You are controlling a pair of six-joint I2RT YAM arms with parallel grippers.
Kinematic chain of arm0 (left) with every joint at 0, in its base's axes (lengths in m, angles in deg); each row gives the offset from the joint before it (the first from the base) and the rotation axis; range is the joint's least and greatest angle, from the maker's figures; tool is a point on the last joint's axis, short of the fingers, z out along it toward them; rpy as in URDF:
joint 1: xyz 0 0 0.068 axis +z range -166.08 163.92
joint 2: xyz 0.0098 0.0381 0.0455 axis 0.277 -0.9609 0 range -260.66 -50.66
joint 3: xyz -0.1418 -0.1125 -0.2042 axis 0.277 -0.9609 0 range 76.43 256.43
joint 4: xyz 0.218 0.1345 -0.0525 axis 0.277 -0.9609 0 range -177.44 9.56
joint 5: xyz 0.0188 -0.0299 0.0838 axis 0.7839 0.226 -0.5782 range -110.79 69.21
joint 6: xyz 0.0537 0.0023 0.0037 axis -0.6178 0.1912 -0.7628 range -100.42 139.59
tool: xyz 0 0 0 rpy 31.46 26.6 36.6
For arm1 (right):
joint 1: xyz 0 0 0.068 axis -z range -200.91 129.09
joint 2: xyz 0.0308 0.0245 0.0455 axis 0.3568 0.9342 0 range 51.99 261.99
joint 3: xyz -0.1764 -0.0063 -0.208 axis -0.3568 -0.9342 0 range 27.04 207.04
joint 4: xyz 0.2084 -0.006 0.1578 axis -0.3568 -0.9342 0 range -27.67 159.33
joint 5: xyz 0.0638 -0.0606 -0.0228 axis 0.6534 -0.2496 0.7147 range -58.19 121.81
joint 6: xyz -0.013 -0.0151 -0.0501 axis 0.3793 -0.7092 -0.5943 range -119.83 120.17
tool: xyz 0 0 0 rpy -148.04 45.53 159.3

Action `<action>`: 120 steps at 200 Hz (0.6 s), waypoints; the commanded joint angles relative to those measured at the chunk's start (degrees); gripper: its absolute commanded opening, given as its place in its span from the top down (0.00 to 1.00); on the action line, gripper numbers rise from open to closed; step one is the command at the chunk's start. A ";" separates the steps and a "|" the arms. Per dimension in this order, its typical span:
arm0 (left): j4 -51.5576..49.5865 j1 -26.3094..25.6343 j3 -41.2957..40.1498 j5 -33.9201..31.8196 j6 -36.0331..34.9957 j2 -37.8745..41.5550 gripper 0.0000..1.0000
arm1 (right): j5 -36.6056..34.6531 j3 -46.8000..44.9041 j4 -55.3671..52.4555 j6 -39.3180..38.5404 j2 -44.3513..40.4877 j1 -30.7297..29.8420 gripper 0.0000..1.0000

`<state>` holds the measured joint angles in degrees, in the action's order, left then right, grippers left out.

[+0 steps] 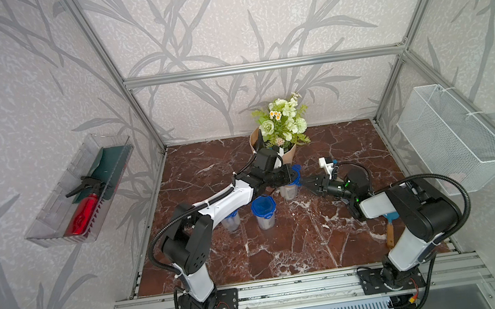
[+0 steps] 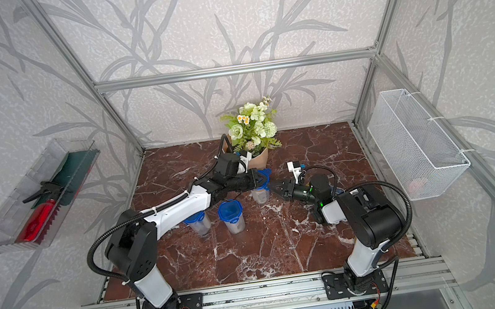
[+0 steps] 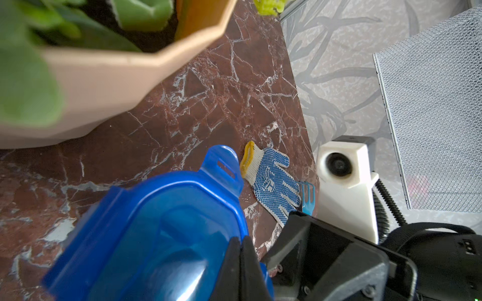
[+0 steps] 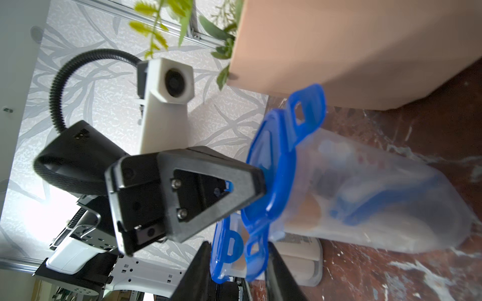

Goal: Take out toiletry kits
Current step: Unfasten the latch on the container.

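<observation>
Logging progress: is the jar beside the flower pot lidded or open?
Lidded: the blue lid sits on the jar, though one clip sticks out unlatched.

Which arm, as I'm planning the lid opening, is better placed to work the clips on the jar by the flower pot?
Probably right: the right gripper straddles a clip of the blue lid; the left gripper is shut, its tip against that lid.
</observation>
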<state>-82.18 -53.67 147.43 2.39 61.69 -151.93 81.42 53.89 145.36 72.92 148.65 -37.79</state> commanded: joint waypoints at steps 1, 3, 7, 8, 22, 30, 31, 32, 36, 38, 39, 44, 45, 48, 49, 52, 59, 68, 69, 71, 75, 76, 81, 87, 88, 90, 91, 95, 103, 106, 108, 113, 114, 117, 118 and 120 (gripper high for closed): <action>-14.35 0.39 -4.56 -3.36 0.17 -4.09 1.00 | 0.71 1.89 4.50 0.28 -1.94 -0.26 0.66; -14.35 0.40 -4.56 -3.33 0.17 -4.08 1.00 | 0.75 1.89 4.48 0.33 -1.99 -0.25 0.66; -14.35 0.41 -4.48 -3.31 0.17 -4.07 1.00 | 0.76 1.89 4.48 0.37 -2.12 -0.25 0.66; -14.35 0.41 -4.47 -3.31 0.17 -4.09 1.00 | 0.76 1.94 4.48 0.37 -2.20 -0.30 0.66; -14.35 0.41 -4.06 -3.10 0.24 -4.19 1.00 | 0.79 2.02 3.31 0.10 -3.00 -0.25 0.66; -14.42 0.46 -3.71 -2.98 0.23 -4.09 1.00 | 0.81 1.89 1.32 -0.79 -3.92 -0.25 0.67; -14.38 0.43 -3.65 -2.97 0.24 -4.10 1.00 | 0.78 1.89 0.83 -0.87 -4.06 -0.25 0.66; -14.41 0.42 -3.58 -2.92 0.25 -4.10 1.00 | 0.73 1.89 0.42 -1.04 -4.26 -0.25 0.66; -14.60 0.42 -3.31 -2.88 0.20 -4.11 1.00 | 0.72 1.94 -1.38 -2.00 -5.00 -0.25 0.67; -14.65 0.43 -3.10 -2.83 0.18 -4.08 1.00 | 0.68 1.97 -2.35 -2.68 -5.41 -0.25 0.67; -14.67 0.42 -2.99 -2.77 0.17 -4.05 1.00 | 0.67 2.02 -3.62 -3.29 -5.91 -0.25 0.67; -14.90 0.48 -2.53 -2.63 0.17 -3.95 1.00 | 0.48 2.06 -6.54 -4.87 -6.98 -0.30 0.68; -14.93 0.44 -2.36 -2.62 0.17 -3.94 1.00 | 0.42 2.13 -7.92 -5.68 -7.53 -0.29 0.68; -15.10 0.42 -2.02 -2.44 0.17 -3.87 1.00 | 0.18 2.23 -10.68 -7.19 -8.53 -0.26 0.68; -15.16 0.41 -1.93 -2.39 0.08 -3.90 1.00 | 0.07 2.28 -11.50 -7.67 -8.87 -0.30 0.68; -15.31 0.45 -1.54 -2.31 0.08 -3.83 1.00 | -0.20 2.43 -14.60 -9.34 -10.01 -0.34 0.68; -15.68 0.49 -0.64 -2.16 -0.01 -3.59 1.00 | -1.32 2.98 -22.53 -13.52 -12.98 -0.36 0.69; -16.27 0.44 0.65 -2.05 -0.26 -3.24 1.00 | -3.50 4.12 -33.86 -20.18 -17.22 -0.73 0.69; -16.28 0.42 0.77 -2.02 -0.31 -3.23 1.00 | -3.74 4.28 -35.43 -20.80 -17.66 -0.80 0.69; -16.39 0.41 1.10 -2.00 -0.35 -3.10 1.00 | -4.41 4.64 -38.83 -22.30 -18.64 -0.90 0.69; -16.70 0.41 1.76 -2.01 -0.48 -2.92 1.00 | -5.88 5.46 -44.61 -25.50 -20.57 -1.23 0.69; -16.75 0.41 1.90 -1.96 -0.51 -2.90 1.00 | -6.38 5.69 -45.86 -26.58 -21.04 -1.32 0.69; -17.11 0.41 2.69 -2.07 -0.68 -2.70 0.99 | -8.20 6.86 -51.54 -29.91 -22.83 -1.70 0.68; -17.55 0.39 3.71 -2.00 -0.92 -2.49 0.96 | -11.39 8.42 -59.41 -34.45 -25.17 -2.43 0.68; -17.58 0.40 3.88 -2.00 -0.95 -2.46 0.96 | -11.86 8.76 -60.65 -35.10 -25.49 -2.57 0.68; -17.83 0.40 4.25 -1.95 -1.03 -2.51 0.95 | -13.08 9.30 -62.67 -36.55 -26.33 -2.86 0.68; -17.89 0.40 4.42 -1.93 -1.05 -2.43 0.94 | -13.54 9.55 -63.99 -37.51 -26.61 -3.01 0.68; -18.12 0.41 5.12 -1.93 -1.18 -2.36 0.91 | -15.60 10.53 -67.73 -39.94 -27.78 -3.43 0.68; -18.59 0.41 6.50 -1.82 -1.40 -2.11 0.84 | -18.84 12.09 -73.35 -43.10 -29.52 -4.23 0.68; -18.83 0.41 7.16 -1.72 -1.49 -2.09 0.81 | -19.67 12.57 -74.77 -44.06 -30.03 -4.53 0.68; -18.98 0.41 7.56 -1.73 -1.54 -2.09 0.79 | -20.32 12.80 -75.65 -44.31 -30.28 -4.62 0.68; -19.32 0.39 8.54 -1.59 -1.71 -2.14 0.73 | -21.50 13.31 -77.48 -45.29 -30.87 -4.99 0.69; -19.42 0.40 8.71 -1.49 -1.74 -2.11 0.72 | -21.97 13.45 -77.97 -45.54 -31.04 -5.11 0.69; -19.61 0.36 9.40 -1.35 -1.81 -2.08 0.69 | -22.52 13.61 -78.73 -45.87 -31.24 -5.25 0.69; -19.66 0.38 9.63 -1.37 -1.83 -2.08 0.68 | -22.79 13.68 -79.05 -46.04 -31.30 -5.34 0.70; -19.87 0.36 9.98 -1.33 -1.91 -2.06 0.66 | -23.46 13.91 -79.75 -46.34 -31.45 -5.64 0.71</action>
<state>-92.39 -53.45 154.23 2.46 61.21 -152.39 68.30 65.30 89.43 40.44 119.74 -41.68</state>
